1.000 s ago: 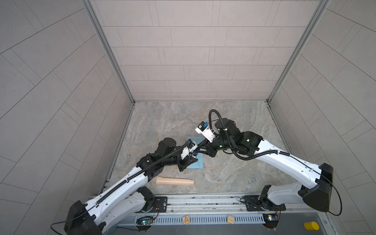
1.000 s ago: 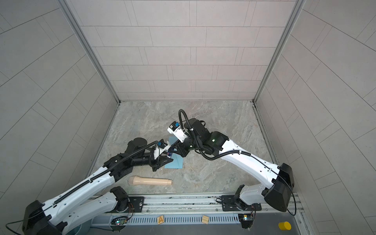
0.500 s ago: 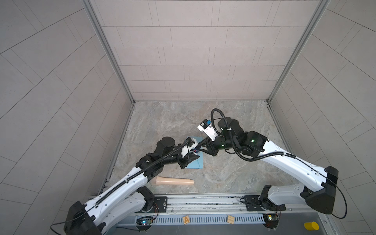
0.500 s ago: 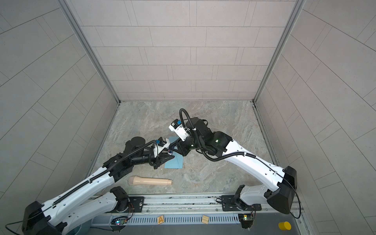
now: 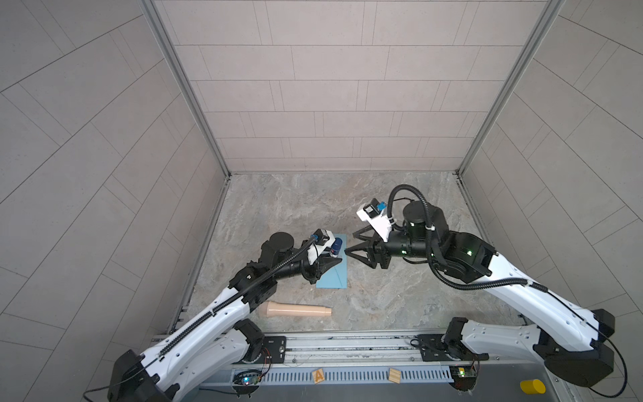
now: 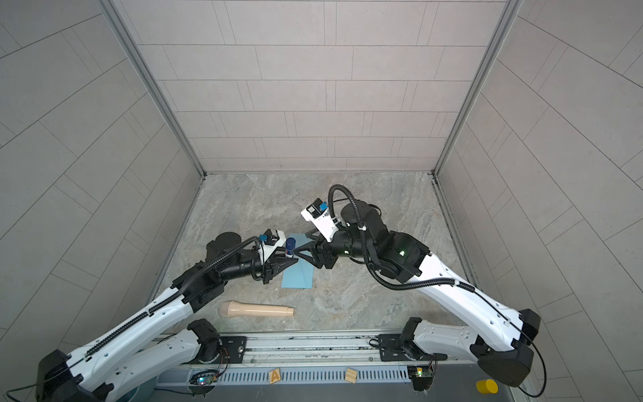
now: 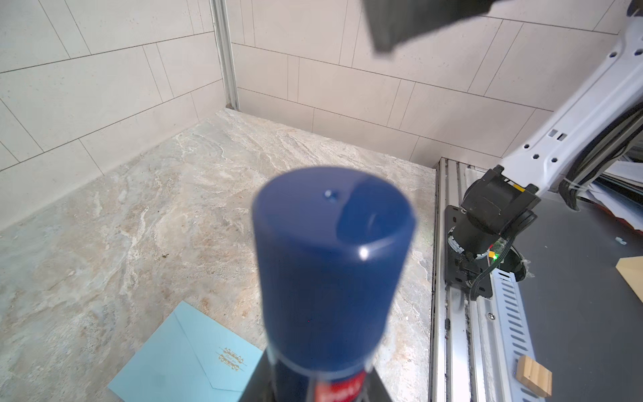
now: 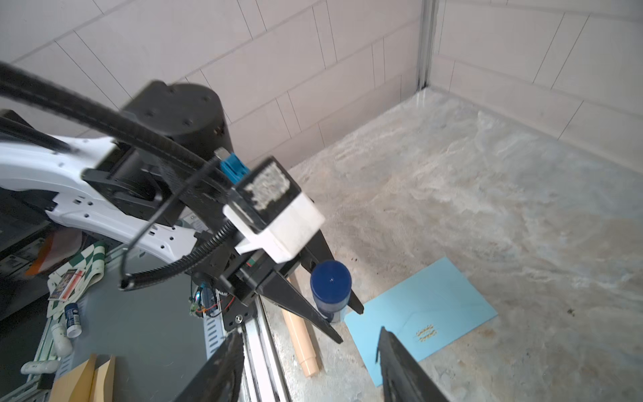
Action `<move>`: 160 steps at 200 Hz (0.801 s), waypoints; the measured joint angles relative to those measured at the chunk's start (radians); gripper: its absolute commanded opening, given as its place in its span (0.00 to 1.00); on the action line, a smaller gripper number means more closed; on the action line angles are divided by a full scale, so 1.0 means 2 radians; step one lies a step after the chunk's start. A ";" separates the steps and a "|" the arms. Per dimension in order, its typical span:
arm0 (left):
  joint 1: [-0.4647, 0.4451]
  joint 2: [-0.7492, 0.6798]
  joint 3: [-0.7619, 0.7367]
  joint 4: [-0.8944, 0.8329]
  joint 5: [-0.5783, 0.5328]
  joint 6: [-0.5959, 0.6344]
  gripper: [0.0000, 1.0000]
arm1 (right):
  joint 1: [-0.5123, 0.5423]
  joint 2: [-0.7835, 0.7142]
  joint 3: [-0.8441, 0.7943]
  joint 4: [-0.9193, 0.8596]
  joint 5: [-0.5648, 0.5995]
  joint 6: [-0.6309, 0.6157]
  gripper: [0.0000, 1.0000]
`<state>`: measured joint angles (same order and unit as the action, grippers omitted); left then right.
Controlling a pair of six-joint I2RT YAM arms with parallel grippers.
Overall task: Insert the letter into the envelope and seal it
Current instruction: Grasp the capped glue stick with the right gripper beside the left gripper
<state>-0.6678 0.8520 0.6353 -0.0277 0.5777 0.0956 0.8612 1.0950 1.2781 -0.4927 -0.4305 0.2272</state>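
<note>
**Sealing stage.** The envelope [image 5: 334, 275] lies flat on the table [image 5: 382, 296], lower centre of both top views, with its flap folded down. The letter is not visible. Being thin, light, limp paper, the envelope would likely slide or buckle under a flat pinch, so an edge or the flap tip looks the best hold. The left gripper [image 8: 350, 324] is clamped around a capped glue stick [image 5: 336, 246] just above the envelope. The right gripper [image 5: 349, 243], closed at the cap a second ago, now stands spread and drawn back rightward.
</note>
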 measured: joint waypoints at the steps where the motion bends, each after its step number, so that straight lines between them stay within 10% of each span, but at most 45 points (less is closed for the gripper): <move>1: 0.000 0.000 0.000 0.000 0.000 0.000 0.00 | 0.000 -0.002 -0.001 0.003 0.001 0.000 0.62; 160: 0.000 0.018 0.024 0.044 0.032 -0.140 0.00 | -0.002 -0.047 -0.159 0.223 0.004 0.064 0.77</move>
<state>-0.6678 0.8886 0.6842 0.0597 0.6426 -0.1848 0.8570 1.0004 0.9607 -0.0463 -0.4221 0.3542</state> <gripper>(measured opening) 0.261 0.777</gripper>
